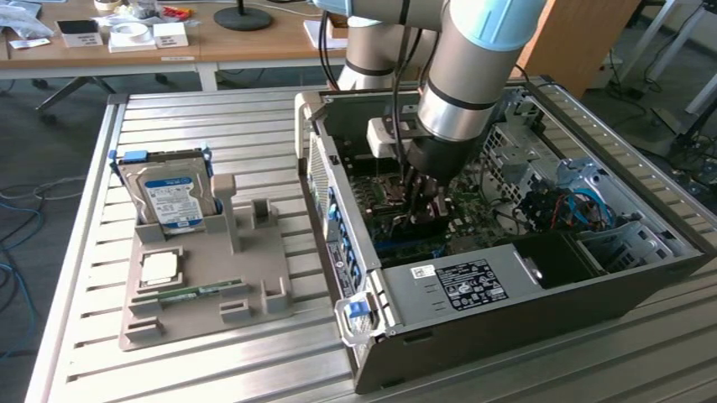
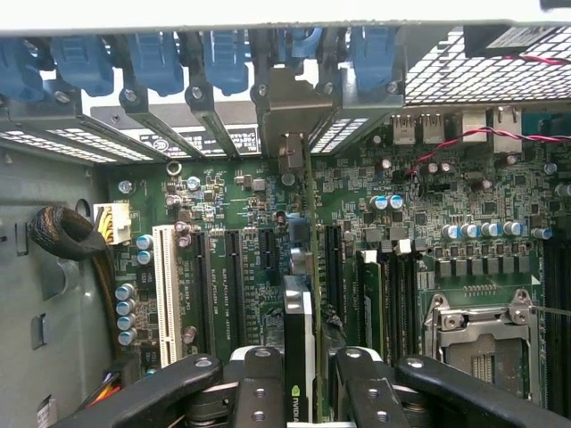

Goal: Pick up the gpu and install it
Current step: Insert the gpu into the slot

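End effector (image 2: 303, 392) clamped on the gpu (image 2: 301, 348), card held edge-on above the motherboard (image 2: 232, 223) slots inside the open computer case (image 1: 471, 336), its bracket end toward the rear slot covers, hard drive (image 1: 170, 197) standing in the grey holder (image 1: 201, 294) on the slatted metal surface (image 1: 168, 117)

- The arm (image 1: 476, 63) reaches steeply down from the far side, its grey and pale-blue wrist segment near vertical.
- The gripper (image 1: 424, 195) points straight down inside the open case.
- In the wrist view the gripper (image 2: 299, 392) has its 2 black fingers (image 2: 259, 388) clamped on the gpu (image 2: 299, 348), which stands edge-on between them.
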`<state>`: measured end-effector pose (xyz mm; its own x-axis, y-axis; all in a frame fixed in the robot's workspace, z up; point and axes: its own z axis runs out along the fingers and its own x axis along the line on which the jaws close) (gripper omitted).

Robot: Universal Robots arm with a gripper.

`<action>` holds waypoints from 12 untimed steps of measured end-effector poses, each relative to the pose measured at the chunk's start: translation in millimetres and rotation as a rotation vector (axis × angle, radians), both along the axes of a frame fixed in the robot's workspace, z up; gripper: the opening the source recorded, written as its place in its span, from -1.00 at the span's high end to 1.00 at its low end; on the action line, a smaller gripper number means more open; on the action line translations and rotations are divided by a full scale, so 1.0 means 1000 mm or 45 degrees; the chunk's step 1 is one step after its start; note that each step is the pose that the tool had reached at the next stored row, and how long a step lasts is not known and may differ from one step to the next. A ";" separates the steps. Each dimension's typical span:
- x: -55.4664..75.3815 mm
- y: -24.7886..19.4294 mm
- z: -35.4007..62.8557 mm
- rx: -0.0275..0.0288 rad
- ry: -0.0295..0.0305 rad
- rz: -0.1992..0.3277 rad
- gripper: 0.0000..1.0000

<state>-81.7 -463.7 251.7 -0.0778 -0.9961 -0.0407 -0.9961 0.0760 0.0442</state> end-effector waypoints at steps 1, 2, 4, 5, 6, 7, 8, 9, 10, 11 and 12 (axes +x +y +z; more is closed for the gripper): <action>0.000 0.0000 0.0000 -0.0001 0.0002 0.000 0.47; 0.000 0.0000 -0.0001 -0.0001 0.0001 0.000 0.47; -0.001 -0.0001 -0.0004 -0.0008 0.0004 0.000 0.47; -0.001 -0.0001 -0.0006 -0.0009 0.0005 0.000 0.47; -0.001 -0.0001 -0.0010 -0.0006 0.0004 0.000 0.47; -0.001 0.0000 -0.0012 -0.0004 0.0003 0.000 0.47; -0.001 0.0000 -0.0013 -0.0002 0.0002 0.000 0.47; -0.001 -0.0001 -0.0014 -0.0002 0.0002 0.000 0.47; -0.001 -0.0001 -0.0015 -0.0004 0.0003 0.000 0.47; -0.001 -0.0001 -0.0017 -0.0004 0.0003 0.000 0.47; -0.001 -0.0001 -0.0019 -0.0003 0.0002 0.000 0.47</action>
<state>-82.7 -463.7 249.8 -0.0779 -0.9961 -0.0404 -0.9961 0.0761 0.0443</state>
